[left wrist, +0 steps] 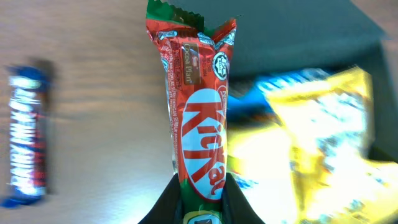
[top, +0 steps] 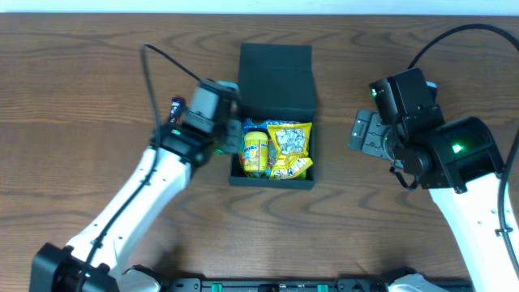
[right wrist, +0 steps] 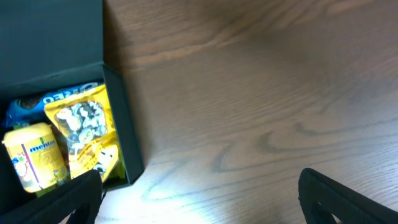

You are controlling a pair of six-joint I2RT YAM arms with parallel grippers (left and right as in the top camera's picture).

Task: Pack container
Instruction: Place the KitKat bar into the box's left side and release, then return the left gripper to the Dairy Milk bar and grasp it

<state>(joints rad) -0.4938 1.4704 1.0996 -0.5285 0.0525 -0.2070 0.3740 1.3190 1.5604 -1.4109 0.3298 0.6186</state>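
Note:
The dark teal-green container [top: 276,69] stands open at mid table with its flap lid folded back. Inside lie a yellow Mentos tub [top: 255,151], a yellow snack packet [top: 290,146] and a blue Oreo packet [right wrist: 59,98]. My left gripper [left wrist: 200,202] is shut on a red KitKat bar [left wrist: 198,106] and holds it at the container's left wall [top: 234,134]. My right gripper [right wrist: 199,199] is open and empty over bare table to the right of the container [right wrist: 121,118].
A blue and white chocolate bar [left wrist: 28,134] lies on the wood left of the container; it also shows in the overhead view [top: 176,104] behind my left arm. The table is brown wood.

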